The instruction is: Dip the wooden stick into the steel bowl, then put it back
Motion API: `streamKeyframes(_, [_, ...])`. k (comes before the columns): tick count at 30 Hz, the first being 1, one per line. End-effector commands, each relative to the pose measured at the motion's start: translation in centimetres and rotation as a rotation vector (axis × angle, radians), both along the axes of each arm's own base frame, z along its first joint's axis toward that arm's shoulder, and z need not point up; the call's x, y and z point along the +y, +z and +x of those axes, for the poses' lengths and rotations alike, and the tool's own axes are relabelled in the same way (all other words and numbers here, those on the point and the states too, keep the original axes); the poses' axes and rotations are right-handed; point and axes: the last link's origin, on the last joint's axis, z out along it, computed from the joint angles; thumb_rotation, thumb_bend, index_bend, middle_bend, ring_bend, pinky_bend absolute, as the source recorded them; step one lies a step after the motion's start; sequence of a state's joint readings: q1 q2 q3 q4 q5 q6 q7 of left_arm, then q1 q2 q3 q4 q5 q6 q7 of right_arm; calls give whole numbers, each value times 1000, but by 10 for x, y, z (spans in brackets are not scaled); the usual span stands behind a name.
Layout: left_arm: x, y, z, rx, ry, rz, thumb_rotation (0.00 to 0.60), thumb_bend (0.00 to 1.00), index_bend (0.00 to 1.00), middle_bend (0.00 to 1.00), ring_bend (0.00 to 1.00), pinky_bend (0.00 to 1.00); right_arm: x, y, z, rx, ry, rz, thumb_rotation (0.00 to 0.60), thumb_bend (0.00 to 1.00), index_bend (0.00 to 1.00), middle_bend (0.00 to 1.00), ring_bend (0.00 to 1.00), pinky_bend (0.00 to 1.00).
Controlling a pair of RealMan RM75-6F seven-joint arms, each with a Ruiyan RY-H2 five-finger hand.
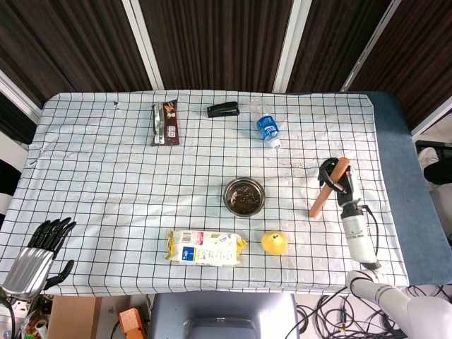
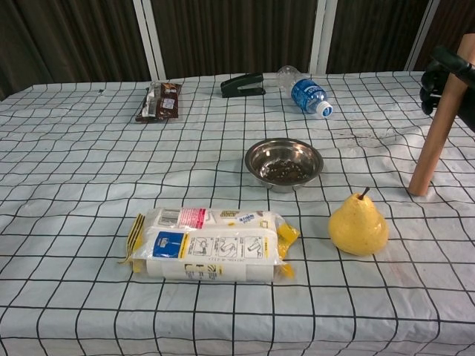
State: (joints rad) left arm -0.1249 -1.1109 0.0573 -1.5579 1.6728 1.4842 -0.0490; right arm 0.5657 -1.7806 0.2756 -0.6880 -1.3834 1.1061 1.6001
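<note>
From my chest camera the right hand (image 2: 439, 78) is cut off by the frame's right edge, and the stick's (image 2: 439, 126) top runs out of view there too. My left hand (image 1: 39, 256) sits off the bench at the head view's lower left corner. The print on the packet (image 2: 211, 245) is too small to read.

The head view looked steeply down from high above the near edge, taking in the whole checked tablecloth (image 1: 106, 162) with the steel bowl (image 1: 244, 196) near mid-frame. The chest view sat low and close, facing obliquely down across the cloth toward the dark curtains, the steel bowl (image 2: 283, 162) ahead. Both views shared the bowl and everything around it.
</note>
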Motion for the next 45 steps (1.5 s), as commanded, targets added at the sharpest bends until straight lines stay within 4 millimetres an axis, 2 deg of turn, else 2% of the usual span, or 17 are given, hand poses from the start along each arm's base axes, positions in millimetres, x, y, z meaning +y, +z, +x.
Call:
streamKeyframes(1, [0, 0, 0, 0, 0, -1, 600, 395, 0, 46, 0, 0, 0, 0, -1, 3, -11, -19, 494, 144, 915, 825, 743, 763])
streamKeyframes(4, [0, -1, 0, 1, -1, -1, 600, 396, 0, 46, 0, 0, -1, 0, 0, 4, -8, -19, 533, 236, 1000, 914, 817, 828])
streamKeyframes(9, [0, -1, 0, 2, 0, -1, 600, 395, 0, 46, 0, 0, 0, -1, 3, -9, 3, -6, 600, 445, 1000, 988, 891, 918])
streamKeyframes(11, [0, 0, 0, 1, 0, -1, 600, 396, 0, 46, 0, 0, 1, -2, 5, -24, 12, -3, 600, 514, 1000, 1000, 923, 954])
streamKeyframes(17, [1, 0, 0, 0, 0, -1, 600, 396, 0, 46, 0, 0, 3, 0, 14, -72, 47, -15, 600, 584, 1000, 1000, 996, 1000])
streamKeyframes(21, [1, 0, 0, 2, 1, -1, 600, 396, 0, 46, 0, 0, 3, 4, 27, -124, 83, -68, 600, 639, 1000, 1000, 1000, 1000])
streamKeyframes(24, [1, -1, 0, 5, 3, -5, 600, 395, 0, 46, 0, 0, 1, 6, 48, -104, 142, -125, 600, 660, 1000, 1000, 1000, 1000])
streamKeyframes(27, [1, -2, 0, 6, 4, -6, 600, 395, 0, 46, 0, 0, -2, 4, 78, -3, 221, -196, 600, 660, 1000, 1000, 1000, 1000])
streamKeyframes(31, [3, -1, 0, 2, 8, -6, 600, 396, 0, 46, 0, 0, -1, -9, 127, 160, 368, -261, 600, 661, 1000, 1000, 1000, 1000])
streamKeyframes(37, [4, 0, -2, -1, 13, -8, 600, 395, 0, 46, 0, 0, -1, -34, 184, 232, 485, -274, 600, 667, 1000, 1000, 1000, 1000])
streamKeyframes(41, [5, 0, -3, -5, 17, -11, 600, 395, 0, 46, 0, 0, -2, -49, 209, 240, 519, -251, 600, 670, 1000, 1000, 1000, 1000])
streamKeyframes(45, [7, 1, -4, -8, 23, -18, 600, 395, 0, 46, 0, 0, -3, -64, 225, 240, 531, -219, 600, 673, 1000, 1000, 1000, 1000])
